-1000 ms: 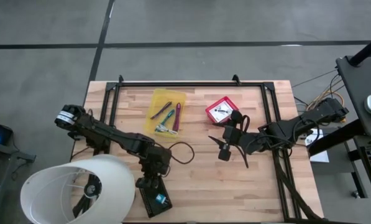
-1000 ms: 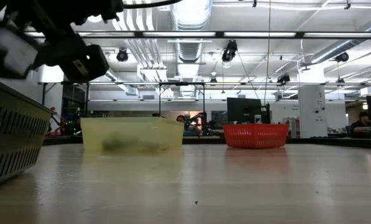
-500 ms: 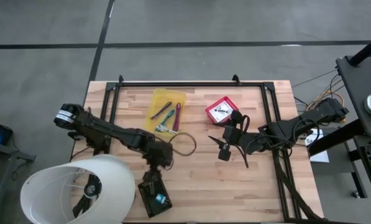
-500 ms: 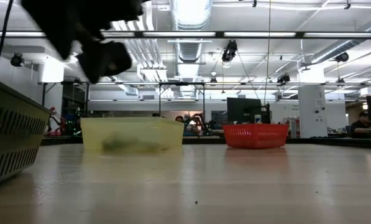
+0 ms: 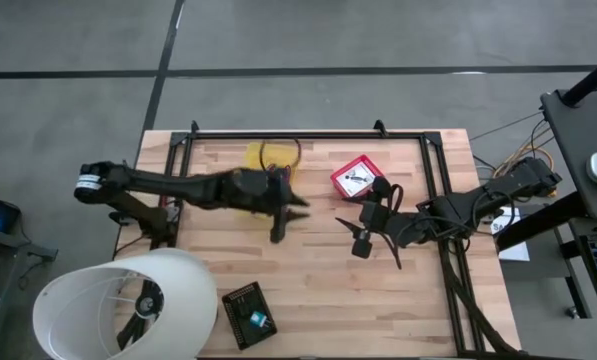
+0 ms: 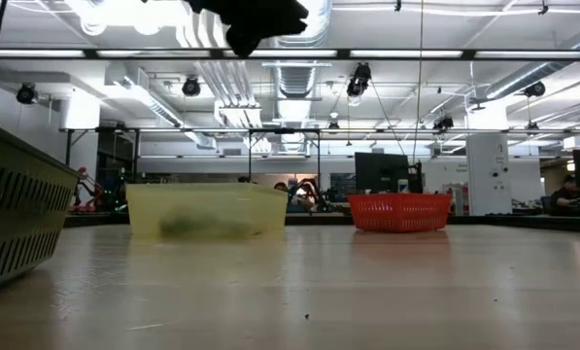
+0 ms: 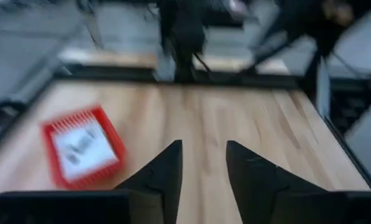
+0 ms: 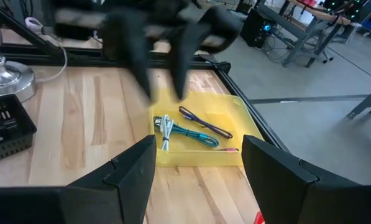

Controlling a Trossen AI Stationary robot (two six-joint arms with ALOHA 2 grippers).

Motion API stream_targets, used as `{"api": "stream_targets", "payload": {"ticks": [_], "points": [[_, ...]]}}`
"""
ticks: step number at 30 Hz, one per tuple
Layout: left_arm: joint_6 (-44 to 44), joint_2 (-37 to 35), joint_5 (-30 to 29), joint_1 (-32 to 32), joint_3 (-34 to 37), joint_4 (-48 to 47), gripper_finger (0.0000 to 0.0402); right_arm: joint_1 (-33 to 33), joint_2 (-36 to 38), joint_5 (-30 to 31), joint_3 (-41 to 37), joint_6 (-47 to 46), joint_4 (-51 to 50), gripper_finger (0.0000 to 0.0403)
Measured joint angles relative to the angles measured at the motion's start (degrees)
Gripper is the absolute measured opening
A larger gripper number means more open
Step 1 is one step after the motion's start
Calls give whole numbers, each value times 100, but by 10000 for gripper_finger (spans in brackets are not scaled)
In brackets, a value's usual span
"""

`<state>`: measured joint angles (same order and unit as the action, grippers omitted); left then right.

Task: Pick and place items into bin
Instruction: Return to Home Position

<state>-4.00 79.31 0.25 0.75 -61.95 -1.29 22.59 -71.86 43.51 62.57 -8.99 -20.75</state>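
The yellow bin [image 5: 260, 160] [image 8: 201, 134] stands at the table's far middle, half hidden under my left arm in the high view. It holds a teal stick [image 8: 194, 134], a dark purple stick [image 8: 205, 124] and a small metal piece [image 8: 165, 128]. The red basket [image 5: 356, 177] [image 7: 81, 150] holds a white printed packet [image 5: 355, 181]. My left gripper [image 5: 290, 216] [image 7: 204, 177] is open and empty, raised above the table beside the yellow bin's near right corner. My right gripper [image 5: 356, 238] [image 8: 197, 180] is open and empty, right of the middle.
A black basket [image 5: 248, 316] [image 8: 5, 127] with small teal things lies at the near edge. A white lampshade [image 5: 128, 305] covers the near left corner. A dark cable loop [image 5: 279, 155] on my left wrist hangs over the yellow bin. Black rails [image 5: 308, 135] frame the table.
My left gripper has risen from over the black basket at the near edge and swung toward the far edge, to beside the yellow bin. It has turned to face the table's right side. Its cable loop has gone along with it.
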Motion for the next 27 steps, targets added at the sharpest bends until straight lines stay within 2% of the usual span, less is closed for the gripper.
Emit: {"api": "stream_targets", "payload": {"ticks": [7, 13, 21, 27], "points": [[228, -522, -24, -724, 99, 35, 69, 0, 11, 0, -1, -2, -4, 223], [334, -1432, -17, -916, 617, 146, 14, 0, 11, 0, 0, -96, -4, 224], [28, -3153, -2, -900, 2261, 907, 1, -30, 11, 4, -1, -160, -2, 223], [17, -4333, 112, -900, 3997, 2822, 1, -164, 24, 17, 0, -385, 20, 216]]}}
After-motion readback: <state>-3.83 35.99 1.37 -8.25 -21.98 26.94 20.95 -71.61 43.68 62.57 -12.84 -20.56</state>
